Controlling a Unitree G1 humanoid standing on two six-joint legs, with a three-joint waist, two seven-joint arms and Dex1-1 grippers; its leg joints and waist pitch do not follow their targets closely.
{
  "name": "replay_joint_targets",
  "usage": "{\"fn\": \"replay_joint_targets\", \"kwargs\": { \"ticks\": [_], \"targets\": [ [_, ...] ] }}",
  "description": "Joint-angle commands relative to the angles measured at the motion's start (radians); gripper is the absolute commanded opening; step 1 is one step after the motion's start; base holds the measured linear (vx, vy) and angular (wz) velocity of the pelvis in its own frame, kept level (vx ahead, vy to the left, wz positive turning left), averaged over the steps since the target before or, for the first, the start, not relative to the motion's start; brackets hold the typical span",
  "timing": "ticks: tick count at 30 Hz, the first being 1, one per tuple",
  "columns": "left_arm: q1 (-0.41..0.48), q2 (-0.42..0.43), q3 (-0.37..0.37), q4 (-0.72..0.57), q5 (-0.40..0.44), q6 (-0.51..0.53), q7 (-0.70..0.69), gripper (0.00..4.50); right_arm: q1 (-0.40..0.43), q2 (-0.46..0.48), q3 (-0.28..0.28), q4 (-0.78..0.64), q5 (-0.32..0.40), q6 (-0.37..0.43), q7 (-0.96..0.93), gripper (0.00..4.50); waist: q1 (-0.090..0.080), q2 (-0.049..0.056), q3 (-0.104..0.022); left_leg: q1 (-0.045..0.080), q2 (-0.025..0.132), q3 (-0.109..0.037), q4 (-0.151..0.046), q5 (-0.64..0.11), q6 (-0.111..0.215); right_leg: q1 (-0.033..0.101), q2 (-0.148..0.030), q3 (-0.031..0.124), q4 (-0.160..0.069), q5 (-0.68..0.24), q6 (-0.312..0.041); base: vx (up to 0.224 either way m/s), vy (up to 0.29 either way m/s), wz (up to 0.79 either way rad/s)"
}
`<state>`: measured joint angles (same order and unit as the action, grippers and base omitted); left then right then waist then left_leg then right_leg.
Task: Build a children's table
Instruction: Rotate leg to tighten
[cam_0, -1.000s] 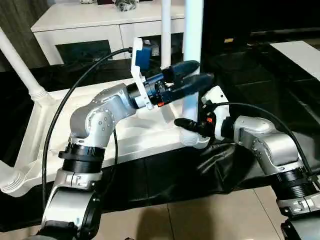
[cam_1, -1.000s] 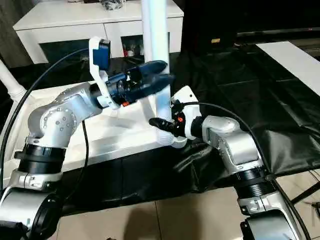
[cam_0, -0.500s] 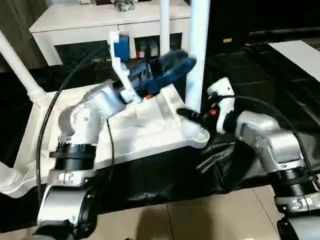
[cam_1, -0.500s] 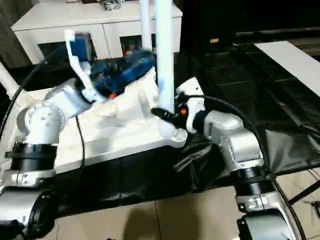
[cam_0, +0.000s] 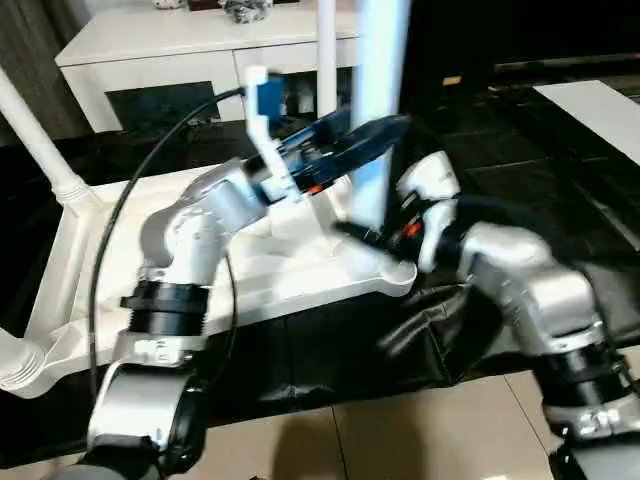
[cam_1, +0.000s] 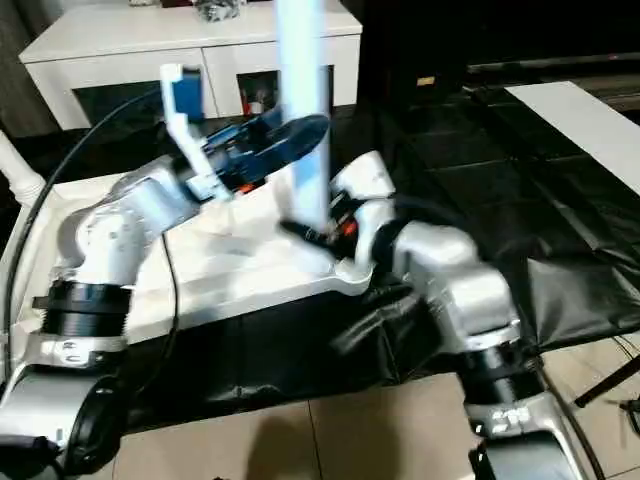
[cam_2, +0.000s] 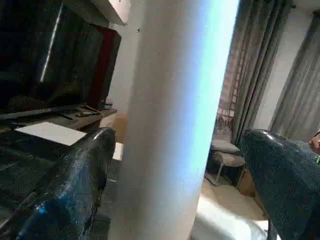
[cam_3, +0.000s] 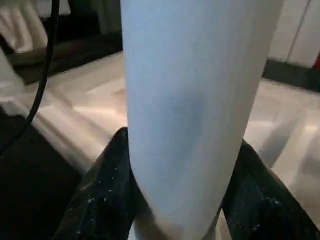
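The children's table lies upside down on black cloth, its ribbed white underside (cam_0: 250, 270) facing up. At its near right corner a long white leg (cam_0: 380, 60) stands upright. My left gripper (cam_0: 375, 135) is open around that leg partway up. In the left wrist view the leg (cam_2: 175, 100) passes between the dark fingers (cam_2: 75, 175) with a gap on each side. My right gripper (cam_0: 358, 236) is shut on the leg's foot just above the corner socket. In the right wrist view its fingers (cam_3: 105, 190) press both sides of the leg (cam_3: 190, 100).
Other legs rise at the far corner (cam_0: 326, 40) and the far left (cam_0: 35, 130), and one stands at the near left (cam_0: 15, 365). A white cabinet (cam_0: 170, 50) with dark doors stands behind. Black cloth (cam_0: 480, 170) covers the floor, with bare tiles (cam_0: 400, 430) in front.
My left gripper swung up and away to the left of the leg, then came back around it, higher than a second ago. The right gripper kept its hold at the leg's foot.
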<state>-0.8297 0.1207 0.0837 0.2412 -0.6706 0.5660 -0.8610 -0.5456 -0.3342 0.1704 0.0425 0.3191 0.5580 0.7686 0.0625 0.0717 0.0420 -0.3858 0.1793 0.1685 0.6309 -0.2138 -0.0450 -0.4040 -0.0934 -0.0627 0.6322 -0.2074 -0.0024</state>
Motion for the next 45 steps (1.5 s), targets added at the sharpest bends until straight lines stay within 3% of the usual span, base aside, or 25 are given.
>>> {"fn": "replay_joint_targets", "kwargs": {
  "ticks": [1, 12, 27, 37, 40, 45],
  "targets": [
    [-0.020, -0.010, 0.001, 0.000, 0.006, -0.006, 0.021, 4.32, -0.005, 0.000, 0.015, -0.021, -0.013, 0.010, 0.005, 1.84, 0.004, -0.008, -0.074, 0.013, 0.034, -0.011, -0.064, 0.014, 0.093, 0.069, -0.045, 0.036, -0.050, 0.122, -0.304, 0.000, 0.000, 0.00],
    [-0.015, 0.010, -0.009, 0.000, 0.008, 0.038, 0.027, 3.27, -0.018, -0.002, 0.009, -0.004, -0.011, 0.018, 0.004, 1.84, 0.004, -0.010, -0.074, 0.014, 0.034, -0.011, -0.063, 0.016, 0.097, 0.067, -0.044, 0.037, -0.050, 0.116, -0.302, 0.000, 0.000, 0.00],
    [-0.034, 0.021, 0.008, 0.041, 0.030, 0.014, 0.056, 2.06, -0.031, -0.004, -0.011, 0.012, -0.001, 0.019, 0.010, 1.84, 0.006, -0.009, -0.075, 0.013, 0.034, -0.011, -0.063, 0.012, 0.092, 0.068, -0.046, 0.036, -0.049, 0.118, -0.303, 0.000, 0.000, 0.00],
    [-0.083, 0.048, -0.017, 0.066, 0.101, -0.015, 0.102, 1.83, -0.052, -0.005, -0.043, 0.039, 0.012, 0.013, 0.008, 1.84, 0.008, -0.015, -0.077, 0.013, 0.033, -0.011, -0.061, 0.033, 0.105, 0.068, -0.046, 0.037, -0.047, 0.130, -0.304, 0.000, 0.000, 0.00],
    [-0.090, 0.052, -0.031, 0.056, 0.112, -0.017, 0.092, 1.78, -0.061, -0.009, -0.052, 0.052, 0.024, 0.022, 0.020, 2.54, 0.008, -0.018, -0.076, 0.012, 0.033, -0.010, -0.060, 0.043, 0.110, 0.067, -0.046, 0.037, -0.046, 0.129, -0.305, 0.000, 0.000, 0.00],
    [-0.095, 0.052, -0.045, 0.045, 0.119, -0.018, 0.076, 1.76, -0.077, -0.020, -0.049, 0.057, 0.037, 0.034, 0.048, 2.87, 0.010, -0.019, -0.077, 0.011, 0.033, -0.010, -0.058, 0.050, 0.119, 0.068, -0.047, 0.036, -0.045, 0.127, -0.307, 0.000, 0.000, 0.00]
  ]
}}
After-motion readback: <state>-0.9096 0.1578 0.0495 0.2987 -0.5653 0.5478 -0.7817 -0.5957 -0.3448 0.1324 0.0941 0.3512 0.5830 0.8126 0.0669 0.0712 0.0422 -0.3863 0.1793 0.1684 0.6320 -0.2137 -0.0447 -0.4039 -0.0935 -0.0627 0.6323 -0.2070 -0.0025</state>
